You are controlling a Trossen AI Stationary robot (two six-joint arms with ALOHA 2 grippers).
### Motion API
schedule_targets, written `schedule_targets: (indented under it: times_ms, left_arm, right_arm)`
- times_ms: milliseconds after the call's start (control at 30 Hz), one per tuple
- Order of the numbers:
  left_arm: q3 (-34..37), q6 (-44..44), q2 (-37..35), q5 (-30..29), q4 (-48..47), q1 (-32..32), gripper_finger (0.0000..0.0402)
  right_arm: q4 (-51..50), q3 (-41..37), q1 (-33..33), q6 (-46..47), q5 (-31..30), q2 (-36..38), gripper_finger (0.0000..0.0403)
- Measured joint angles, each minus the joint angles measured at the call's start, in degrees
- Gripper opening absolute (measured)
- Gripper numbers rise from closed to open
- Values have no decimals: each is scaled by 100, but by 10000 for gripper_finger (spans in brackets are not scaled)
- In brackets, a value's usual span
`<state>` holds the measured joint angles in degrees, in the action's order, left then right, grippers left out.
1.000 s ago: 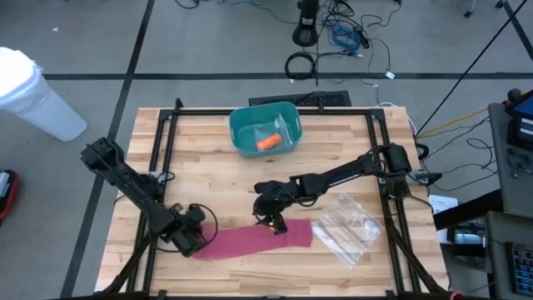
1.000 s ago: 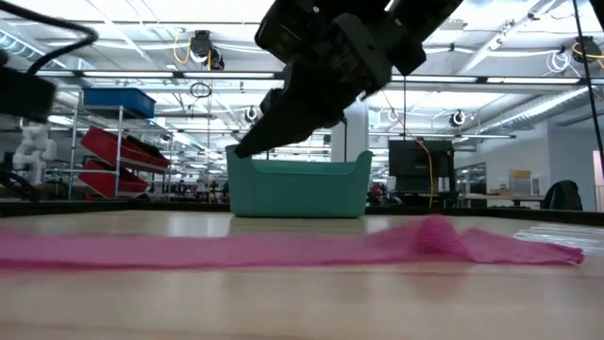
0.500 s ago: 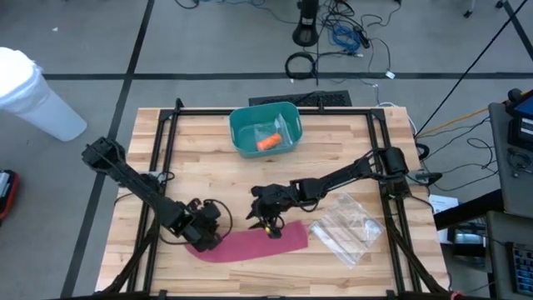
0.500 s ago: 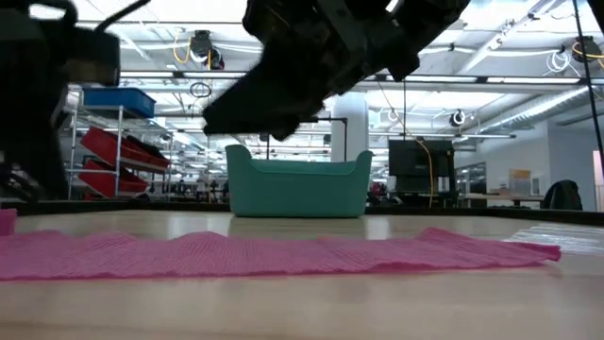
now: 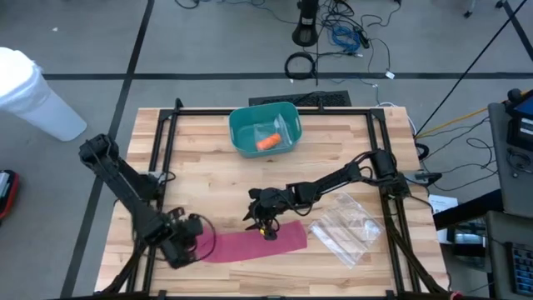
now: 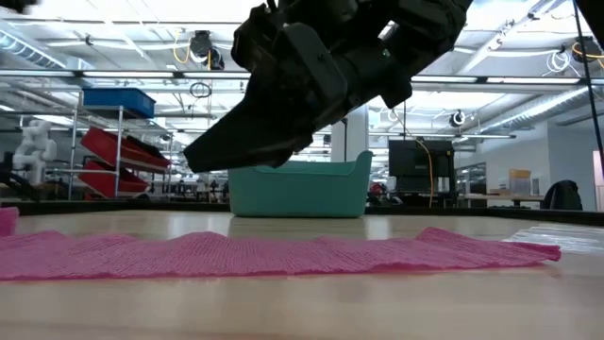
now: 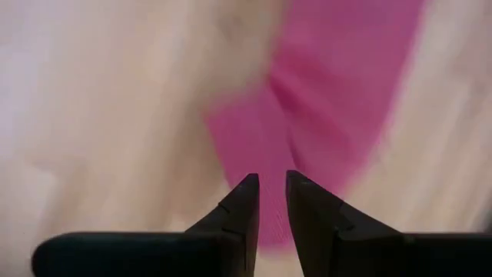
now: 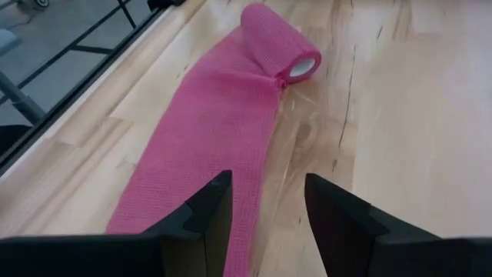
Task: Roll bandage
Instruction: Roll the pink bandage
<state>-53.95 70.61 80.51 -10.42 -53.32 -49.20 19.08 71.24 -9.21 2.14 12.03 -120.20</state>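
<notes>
1. The right pincer hangs with its fingers parted.
2. A pink bandage lies unrolled on the wooden surface.
3. Its far end forms a roll.

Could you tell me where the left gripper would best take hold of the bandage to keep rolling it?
Probably the rolled end, not the flat strip. The roll is a short cylinder lying on its side with an open core showing, so fingers could come from above and close across its round sides. The left gripper is nearly closed over the strip now.
</notes>
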Motion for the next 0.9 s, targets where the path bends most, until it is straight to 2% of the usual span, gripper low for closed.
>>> schedule_targets:
  times_ms: [67, 167, 300, 400, 700, 900]
  left_arm:
    - [0, 284, 1, 382, 2, -276, 72]
    - [0, 898, 0, 537, -15, -614, 72]
    - [0, 1556, 5, 487, -17, -851, 72]
    - [0, 1698, 126, 175, -32, -947, 72]
    - [0, 829, 966, -162, -172, -1027, 72]
    - [0, 388, 997, 598, -145, -1129, 75]
  right_arm:
    - [-4, 0, 0, -5, 0, 0, 148]
    - [-24, 0, 0, -18, 0, 0, 148]
    - [40, 0, 0, -67, 2, 0, 148]
    - [179, 1, -7, -17, 7, 2, 148]
    - [152, 2, -26, -30, 11, 2, 148]
    - [126, 2, -26, -75, 9, 2, 148]
